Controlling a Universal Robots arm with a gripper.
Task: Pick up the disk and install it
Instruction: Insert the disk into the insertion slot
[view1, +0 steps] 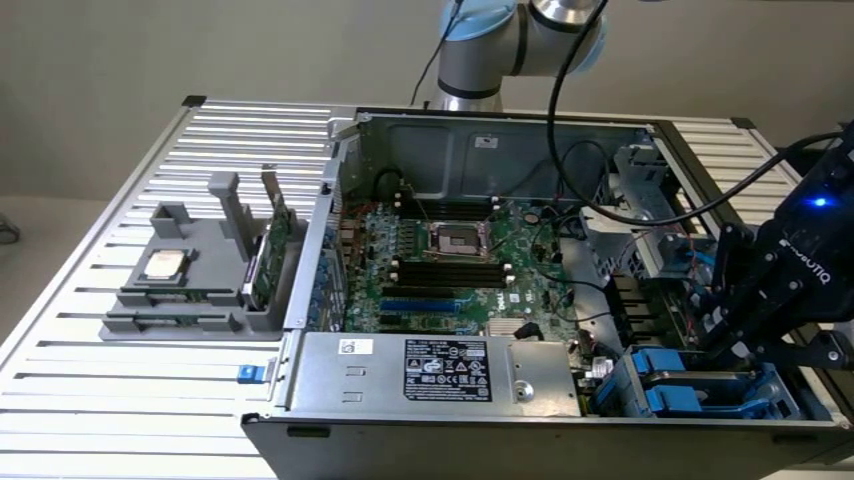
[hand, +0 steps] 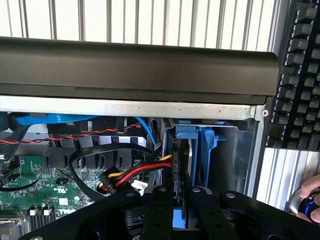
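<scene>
The disk (hand: 197, 150) is seen on edge in the drive bay (hand: 235, 145) at a corner of the computer case (view1: 534, 445), the tool (hand: 178, 194) clamped on its blue carrier. It is best held square to the bay walls and pressed straight in, clear of the red and yellow cables (hand: 145, 170) just beside.

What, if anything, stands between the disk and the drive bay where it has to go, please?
Nothing visible does: the gripper holds the disk on edge, already in the mouth of the drive bay; the coloured cables lie beside it, not across.
</scene>
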